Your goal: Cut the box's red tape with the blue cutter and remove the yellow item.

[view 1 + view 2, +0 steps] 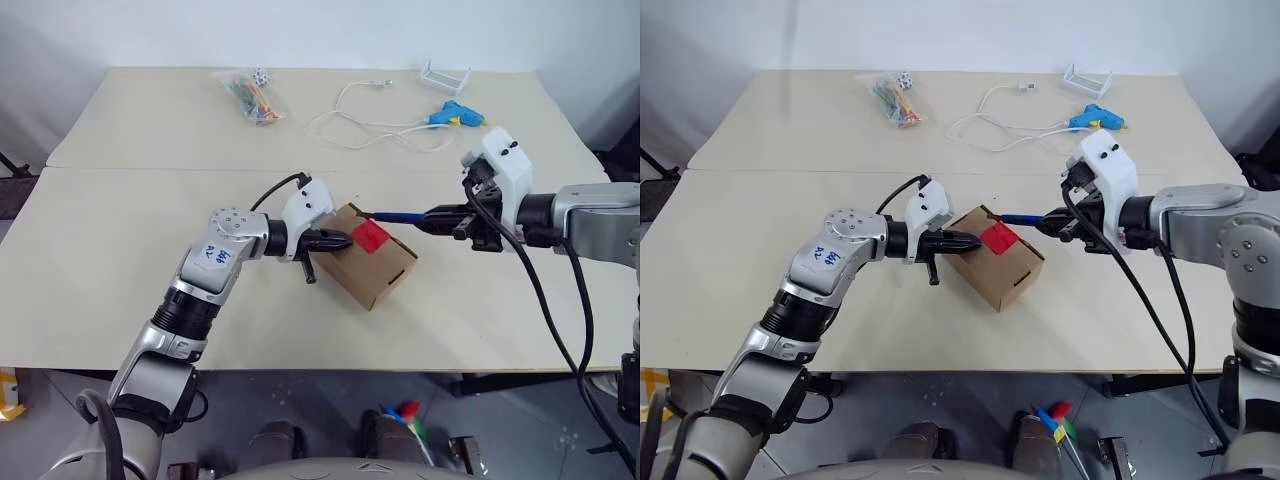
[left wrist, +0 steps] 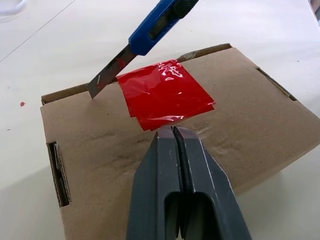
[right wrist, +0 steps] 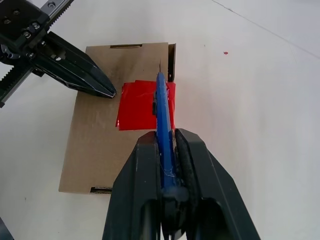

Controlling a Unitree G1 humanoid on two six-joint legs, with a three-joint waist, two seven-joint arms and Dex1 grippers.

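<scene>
The brown cardboard box (image 1: pixel 372 270) lies tilted mid-table, its lid down. The red tape (image 2: pixel 165 95) sits across the lid's edge. My left gripper (image 2: pixel 172 131) is shut, its tips pressed on the box top just beside the tape. My right gripper (image 3: pixel 165 136) is shut on the blue cutter (image 3: pixel 162 107), reaching in from the right. The metal blade (image 2: pixel 107 75) meets the box's edge at the flap seam, right next to the tape. The yellow item is partly in view at the lower left.
At the far side of the table lie a light-blue glue gun (image 1: pixel 456 114) with a white cord (image 1: pixel 360 125), a clear bag of colourful bits (image 1: pixel 252 96) and a small white holder (image 1: pixel 443 76). The table's front edge runs in front of the box.
</scene>
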